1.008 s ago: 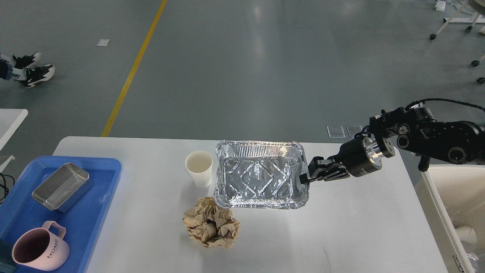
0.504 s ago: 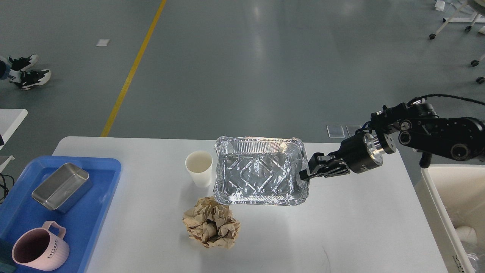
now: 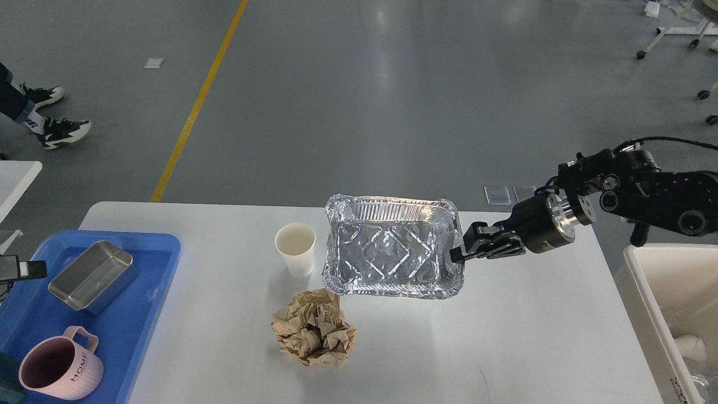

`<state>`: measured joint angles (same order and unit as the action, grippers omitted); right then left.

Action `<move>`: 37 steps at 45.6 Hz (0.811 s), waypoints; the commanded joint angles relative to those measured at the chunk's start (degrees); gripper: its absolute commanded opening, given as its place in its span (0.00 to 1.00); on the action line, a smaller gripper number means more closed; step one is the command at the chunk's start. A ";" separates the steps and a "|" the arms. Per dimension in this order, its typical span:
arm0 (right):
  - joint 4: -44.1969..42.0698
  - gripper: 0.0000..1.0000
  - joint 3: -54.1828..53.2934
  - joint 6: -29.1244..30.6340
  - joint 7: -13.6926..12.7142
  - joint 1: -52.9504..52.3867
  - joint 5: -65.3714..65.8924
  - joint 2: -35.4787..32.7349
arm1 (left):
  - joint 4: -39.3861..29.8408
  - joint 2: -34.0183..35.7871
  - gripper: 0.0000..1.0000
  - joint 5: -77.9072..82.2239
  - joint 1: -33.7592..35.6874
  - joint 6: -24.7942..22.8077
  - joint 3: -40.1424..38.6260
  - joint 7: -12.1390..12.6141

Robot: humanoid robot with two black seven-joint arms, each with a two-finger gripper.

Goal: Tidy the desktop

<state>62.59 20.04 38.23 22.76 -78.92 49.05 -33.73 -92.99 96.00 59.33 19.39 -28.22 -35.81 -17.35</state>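
Observation:
The white desktop [image 3: 505, 336] fills the lower view. A shiny foil tray [image 3: 392, 252] hangs a little above its middle, tilted, and casts a shadow below. My right gripper [image 3: 459, 253] comes in from the right and is shut on the tray's right rim. A white paper cup [image 3: 295, 248] stands upright just left of the tray. A crumpled brown paper ball [image 3: 313, 330] lies in front of the cup and tray. My left gripper just pokes into view at the left edge.
A blue plastic tray [image 3: 140, 314] at the left edge holds a metal box [image 3: 92, 275] and a pink mug [image 3: 59, 370]. A white bin [image 3: 673, 320] stands off the right edge. A small white table corner [image 3: 17, 179] and a person's feet [image 3: 50, 126] are at far left.
My right gripper still holds the foil tray at about the same place, beside the cup. The person's feet at far left have shifted.

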 commanded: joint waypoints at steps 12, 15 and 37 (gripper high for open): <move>-0.02 0.00 -0.44 -0.17 0.00 -0.18 -0.01 0.07 | 2.99 -13.01 0.97 -0.62 8.38 -0.88 -1.81 15.21; 0.07 0.00 -0.44 -0.17 0.00 -0.18 -0.01 -0.02 | 4.74 -19.86 0.97 -0.62 11.28 -1.05 -1.81 23.04; 0.07 0.00 -0.17 0.70 0.09 0.52 0.08 0.24 | 29.70 -58.46 0.98 1.75 19.11 -1.58 -0.40 31.68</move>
<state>62.67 19.70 38.54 22.91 -78.77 49.12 -33.88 -68.81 44.58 59.94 38.24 -29.86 -36.27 14.27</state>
